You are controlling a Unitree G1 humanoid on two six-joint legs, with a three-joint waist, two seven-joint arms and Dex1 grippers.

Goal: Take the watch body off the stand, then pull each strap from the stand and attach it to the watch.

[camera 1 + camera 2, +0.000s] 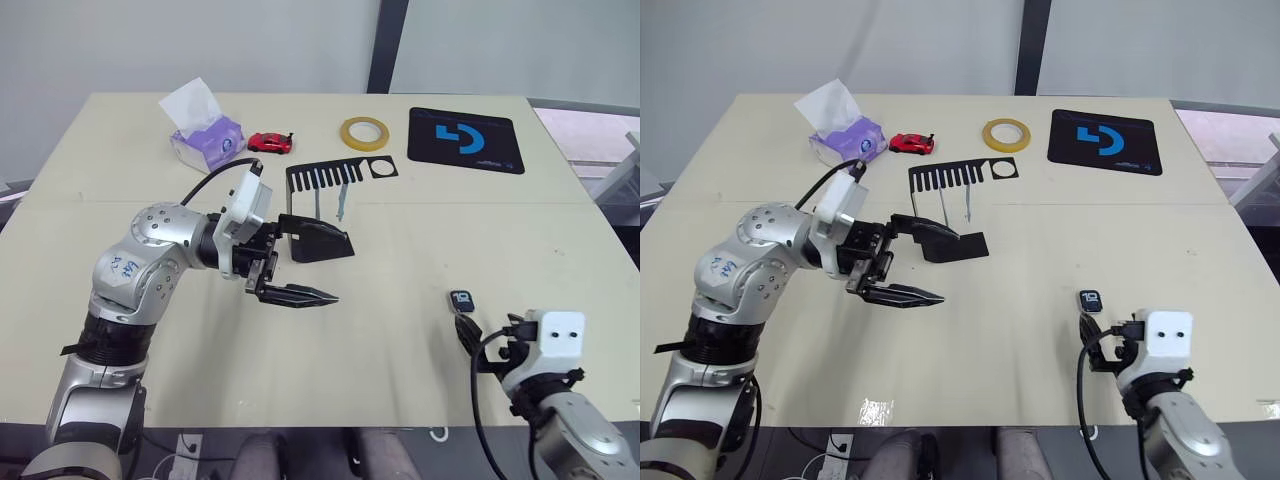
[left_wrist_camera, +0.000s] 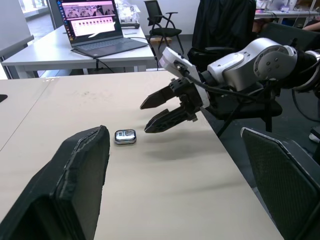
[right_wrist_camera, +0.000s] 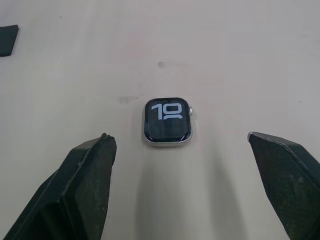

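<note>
Watch body [image 3: 168, 121] — a small rounded-square smartwatch case with a silver-grey rim and a dark screen showing light digits — lies flat, face up, on the pale beige worktop [image 1: 420, 250], off the stand and well away from it, toward the robot's right and nearer the robot. The right tool [image 3: 185, 185] sits just on the robot's side of the watch, its two black fingers [image 3: 80, 185] spread wide with the case lying free ahead of the gap, touched by neither. The thin black bent-sheet stand [image 1: 340, 172] stands with its comb-slotted top plate and round cutout raised above its flat foot; two thin pale blue-grey straps [image 1: 343, 200] hang down from the comb slots. The left tool [image 1: 310, 268] is just beside the stand's foot on the robot's left, held level — its fingers parted and holding nothing, the upper finger over the foot and the lower one out in front of it; whether the upper finger touches the foot is not clear. Beyond the stand lie a yellow tape ring [image 1: 364, 132], a small red toy car [image 1: 270, 142], a purple tissue pack [image 1: 205, 137] with a white tissue sticking up, and a black mat with a blue logo [image 1: 465, 139].
</note>
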